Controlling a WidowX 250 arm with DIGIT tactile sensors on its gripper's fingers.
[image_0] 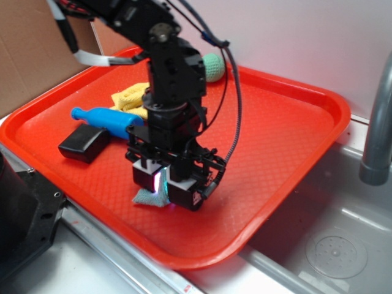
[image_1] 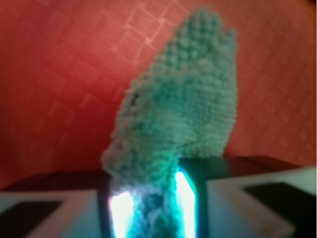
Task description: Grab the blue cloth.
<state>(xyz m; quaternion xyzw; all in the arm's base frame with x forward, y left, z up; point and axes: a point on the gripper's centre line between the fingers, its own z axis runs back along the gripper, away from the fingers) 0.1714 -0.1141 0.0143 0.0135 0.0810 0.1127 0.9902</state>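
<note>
Gripper (image_0: 164,184) down on tray (image_0: 288,141) near edge, pinching blue cloth (image_1: 183,109) btwn pads. Grab looks basically done; cloth not lifted yet, lift left if req'd.

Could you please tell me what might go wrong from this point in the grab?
The claw pinches only one bunched edge of the pale blue-teal terry cloth, so it may slip out on lifting. Most of the cloth lies loose on the red plastic tray and could drag. The bright blue pin-shaped plastic toy lies near the arm and might get nudged.
</note>
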